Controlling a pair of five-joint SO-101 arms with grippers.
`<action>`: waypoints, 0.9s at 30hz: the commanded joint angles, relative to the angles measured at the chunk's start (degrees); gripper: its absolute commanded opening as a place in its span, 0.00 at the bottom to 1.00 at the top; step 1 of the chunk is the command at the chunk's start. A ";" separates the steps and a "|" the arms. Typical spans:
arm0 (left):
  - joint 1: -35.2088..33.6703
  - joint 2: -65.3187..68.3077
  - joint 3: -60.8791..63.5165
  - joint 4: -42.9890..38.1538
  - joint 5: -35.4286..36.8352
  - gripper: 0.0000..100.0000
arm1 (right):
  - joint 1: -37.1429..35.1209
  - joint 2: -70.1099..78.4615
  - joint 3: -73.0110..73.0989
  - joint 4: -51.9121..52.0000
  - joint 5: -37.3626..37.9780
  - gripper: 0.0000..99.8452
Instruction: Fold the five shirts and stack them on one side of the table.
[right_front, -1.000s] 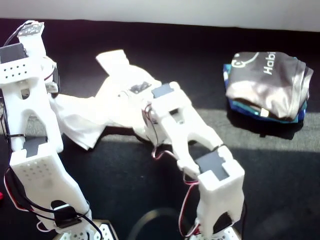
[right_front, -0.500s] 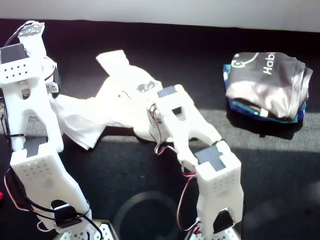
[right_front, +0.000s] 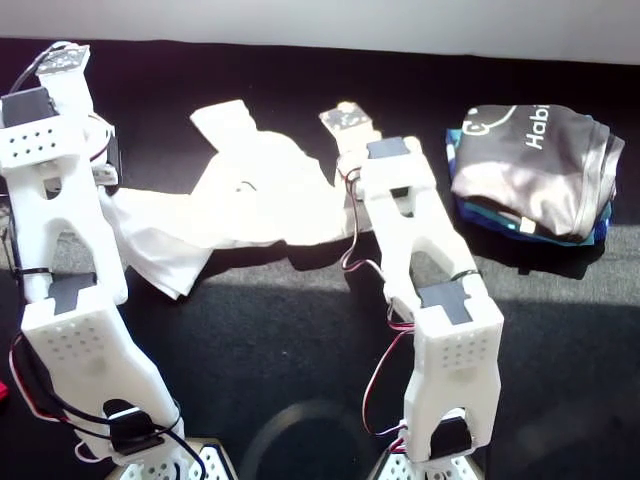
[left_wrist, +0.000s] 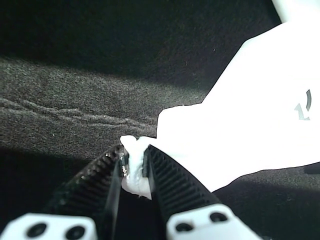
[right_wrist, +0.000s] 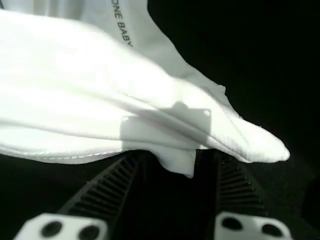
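White crumpled shirt (right_front: 250, 205) lies part spread on the black cloth-covered table (right_front: 300, 340), between my two arms and toward the far edge, in a band of sunlight. My left gripper (left_wrist: 134, 156) is closed: its black ribbed jaws pinch a small fold at the shirt's edge, and the rest of the fabric spreads away from them over the table. My right gripper (right_wrist: 177, 159) stands with its jaws wide apart and grips nothing; the shirt's hem drapes across in front of them, one corner hanging into the gap. Well apart from the shirt, on my right-hand side of the table, rests a stack of folded shirts (right_front: 530, 165), a grey one with white print on top and blue fabric beneath.
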 joint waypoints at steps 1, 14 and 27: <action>-0.75 -3.91 -1.98 -0.09 -0.53 0.01 | 0.22 -1.54 -2.15 0.40 0.18 0.20; -0.75 -3.91 -2.07 -0.09 -0.53 0.01 | -2.33 -3.30 -0.04 2.77 0.09 0.00; 5.14 -7.16 -4.79 1.49 -0.26 0.01 | 8.22 -28.44 -14.64 11.56 0.53 0.01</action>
